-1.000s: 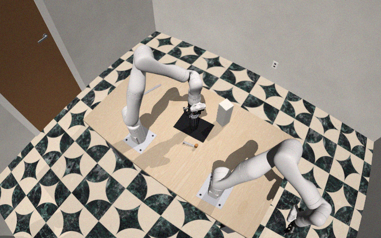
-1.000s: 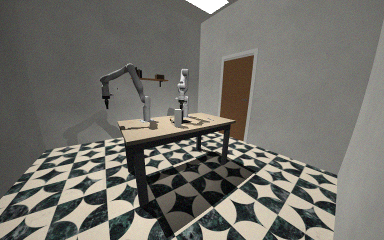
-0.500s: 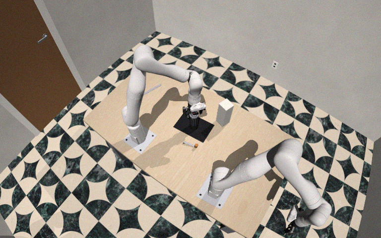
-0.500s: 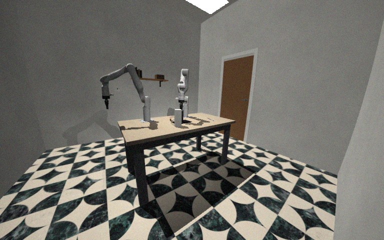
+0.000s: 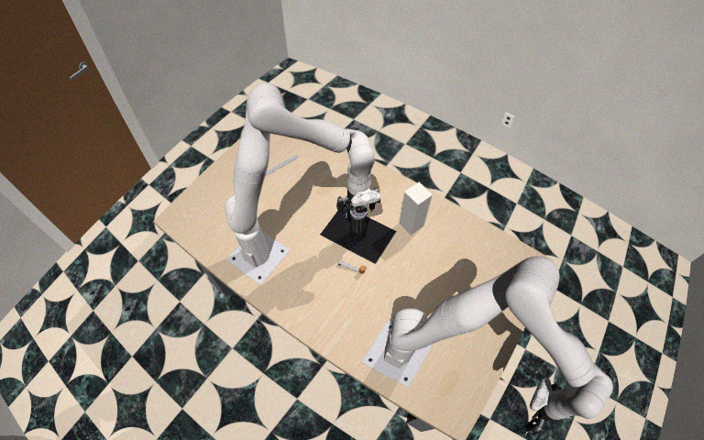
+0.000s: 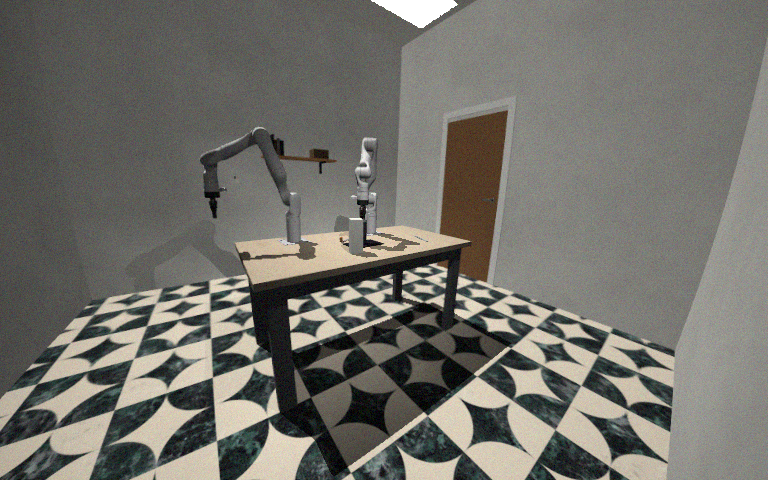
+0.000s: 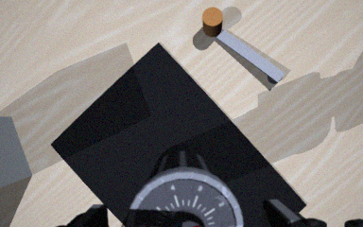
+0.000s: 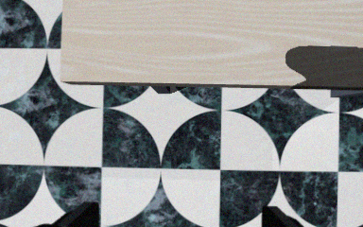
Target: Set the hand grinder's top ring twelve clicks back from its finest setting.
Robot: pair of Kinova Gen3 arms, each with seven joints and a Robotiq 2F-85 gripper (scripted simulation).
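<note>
Your left gripper [image 5: 357, 208] [image 6: 362, 213] [image 7: 189, 213] is wide open, its fingers standing apart from the top ring [image 7: 186, 174] on either side. The grinder [image 5: 358, 226] [image 6: 364, 232] [image 7: 181, 161] stands upright on its black mat [image 5: 381, 248] [image 6: 373, 243] [image 7: 109, 123]. Only the left wrist view gives you readable dial marks, with a 4, 3 and 2; the lower part is cut off, so you can't tell the setting. The exterior view puts a tall pale box [image 5: 413, 210] [image 6: 355, 236] [image 7: 11, 156] partly in front of the grinder, while the top view shows you they're apart.

Near the mat lies a crank [image 5: 352, 267] [image 7: 250, 56] with an orange knob [image 5: 362, 269] [image 7: 212, 21]. A thin grey strip [image 5: 281, 164] [image 6: 420, 238] lies farther off on the wooden table [image 5: 322, 321] [image 6: 317, 263] [image 7: 71, 28] [image 8: 165, 43].

Your right gripper [image 5: 534, 423] [image 6: 213, 215] [image 8: 181, 215] hangs beyond the table's edge, wide and holding nothing. Around you are a patterned floor [image 5: 181, 336] [image 6: 186, 367] [image 8: 161, 109], grey walls and a brown door [image 5: 46, 129] [image 6: 475, 186]; only the exterior view shows the wall shelf [image 6: 300, 159].
</note>
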